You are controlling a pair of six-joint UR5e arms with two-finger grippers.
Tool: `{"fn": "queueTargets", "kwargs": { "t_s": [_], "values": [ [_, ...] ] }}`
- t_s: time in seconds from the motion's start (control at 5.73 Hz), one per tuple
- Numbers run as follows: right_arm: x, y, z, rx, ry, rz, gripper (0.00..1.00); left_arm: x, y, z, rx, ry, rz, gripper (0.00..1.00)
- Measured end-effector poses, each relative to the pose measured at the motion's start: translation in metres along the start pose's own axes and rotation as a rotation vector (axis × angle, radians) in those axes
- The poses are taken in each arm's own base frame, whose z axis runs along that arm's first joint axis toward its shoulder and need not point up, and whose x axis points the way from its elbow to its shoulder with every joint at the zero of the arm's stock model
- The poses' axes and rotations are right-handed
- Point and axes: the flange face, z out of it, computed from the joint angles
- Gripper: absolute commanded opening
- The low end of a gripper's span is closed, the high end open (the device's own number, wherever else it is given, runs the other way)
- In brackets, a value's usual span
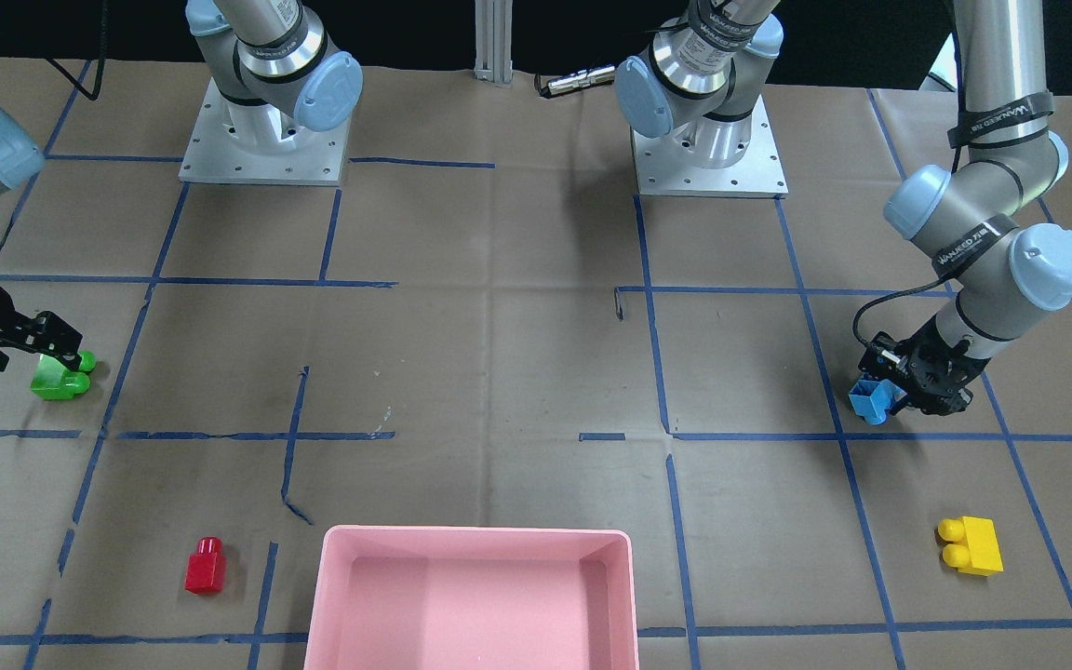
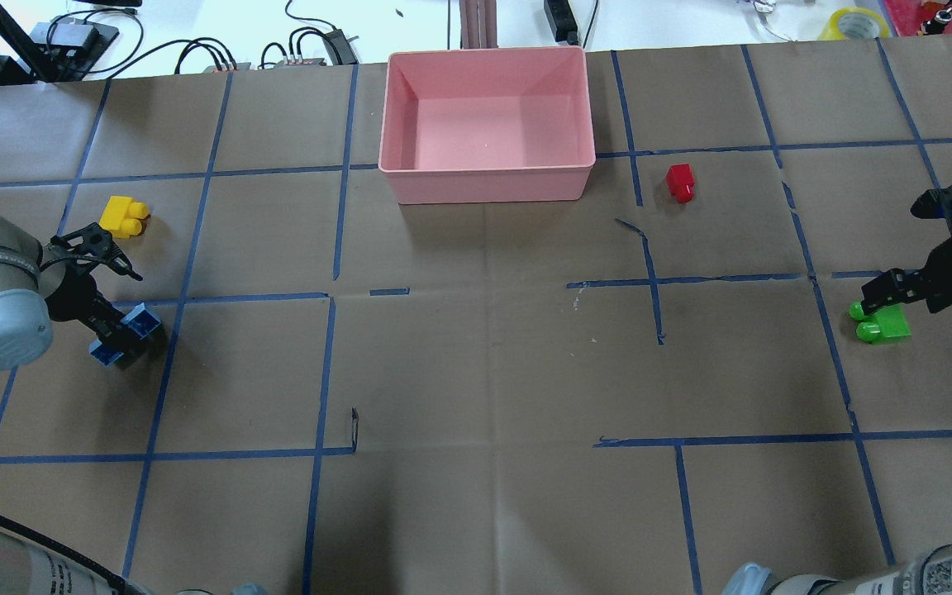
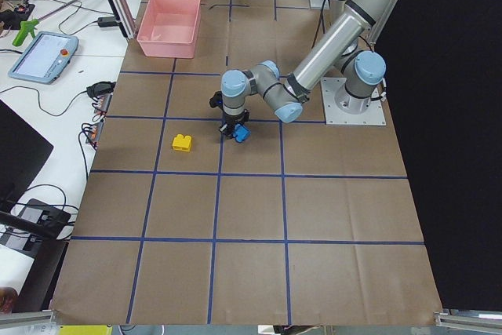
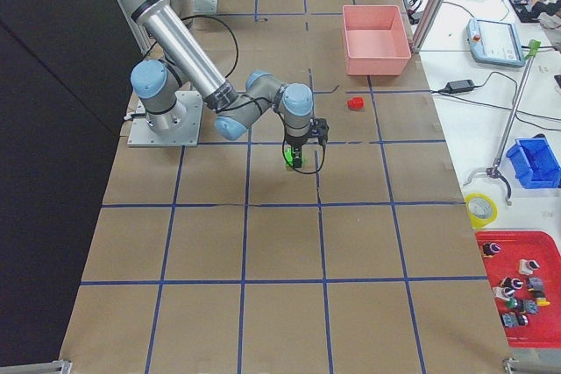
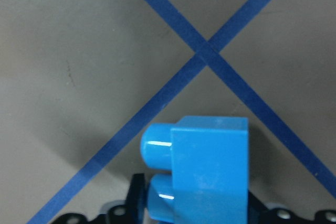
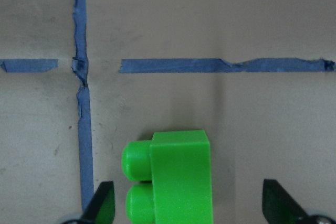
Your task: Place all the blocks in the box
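My left gripper is shut on the blue brick, held tilted and low over the table; it fills the lower middle of the left wrist view. My right gripper is open, with its fingers wide on either side of the green brick, which lies on the table. The yellow brick lies beyond the left gripper. The red single-stud brick lies just right of the pink box, which holds nothing.
Brown paper with blue tape lines covers the table. The two arm bases stand at the robot's edge. Cables and gear lie beyond the far edge, behind the box.
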Motion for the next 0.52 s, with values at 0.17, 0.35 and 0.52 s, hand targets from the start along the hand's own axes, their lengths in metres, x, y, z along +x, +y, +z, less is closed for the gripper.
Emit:
{"fn": "queueTargets", "kwargs": {
  "t_s": [0.17, 0.35, 0.52],
  "values": [
    [-0.0016, -0.0006, 0.0032, 0.004, 0.003, -0.002, 0.99, -0.0029, -0.0007, -0.0025, 0.002, -0.006, 0.003, 0.13],
    [-0.0034, -0.002, 0.0074, 0.004, 0.002, -0.006, 0.99, -0.0051, -0.0015, -0.0049, 0.004, -0.012, 0.004, 0.0],
    [-0.0044, -0.0031, 0.011, 0.004, -0.002, -0.009, 0.99, -0.0061, -0.0019, -0.0074, 0.005, -0.018, 0.004, 0.0]
  ]
}}
